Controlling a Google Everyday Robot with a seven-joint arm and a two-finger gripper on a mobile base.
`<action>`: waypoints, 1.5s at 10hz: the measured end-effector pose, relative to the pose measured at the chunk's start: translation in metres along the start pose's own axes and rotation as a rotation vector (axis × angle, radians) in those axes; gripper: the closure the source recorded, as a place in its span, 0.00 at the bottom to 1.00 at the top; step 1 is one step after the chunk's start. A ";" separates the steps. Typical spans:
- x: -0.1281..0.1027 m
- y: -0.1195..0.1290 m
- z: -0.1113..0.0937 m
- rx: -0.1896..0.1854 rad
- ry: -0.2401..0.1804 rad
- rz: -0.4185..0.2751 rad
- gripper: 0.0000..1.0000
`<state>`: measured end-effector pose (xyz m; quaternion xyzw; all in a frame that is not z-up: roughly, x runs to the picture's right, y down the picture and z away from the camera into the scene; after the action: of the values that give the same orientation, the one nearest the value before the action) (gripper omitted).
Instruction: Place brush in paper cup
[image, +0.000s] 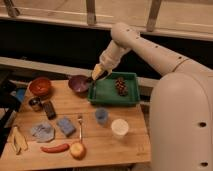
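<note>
My gripper (98, 75) hangs over the left edge of the green tray (107, 95), between it and the purple bowl (78, 83). It is shut on the brush (92, 85), a slim dark thing that hangs down from the fingers. The white paper cup (120, 127) stands upright near the table's front right, well below and right of the gripper.
A light-blue cup (101, 115) stands just left of the paper cup. A dark cluster (121, 85) lies in the tray. A fork (80, 127), blue sponge (65, 126), grey cloth (43, 131), black block (49, 109), metal cup (35, 103), red bowl (40, 86), banana (19, 140), chili (55, 148) and apple (77, 150) fill the left.
</note>
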<state>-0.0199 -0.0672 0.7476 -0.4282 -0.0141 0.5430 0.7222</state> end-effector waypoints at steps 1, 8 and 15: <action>0.003 -0.001 -0.001 0.001 -0.010 0.013 1.00; 0.099 -0.040 -0.045 0.028 -0.047 0.181 1.00; 0.167 -0.061 -0.077 -0.007 -0.079 0.330 1.00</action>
<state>0.1330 0.0168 0.6628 -0.4058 0.0262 0.6704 0.6207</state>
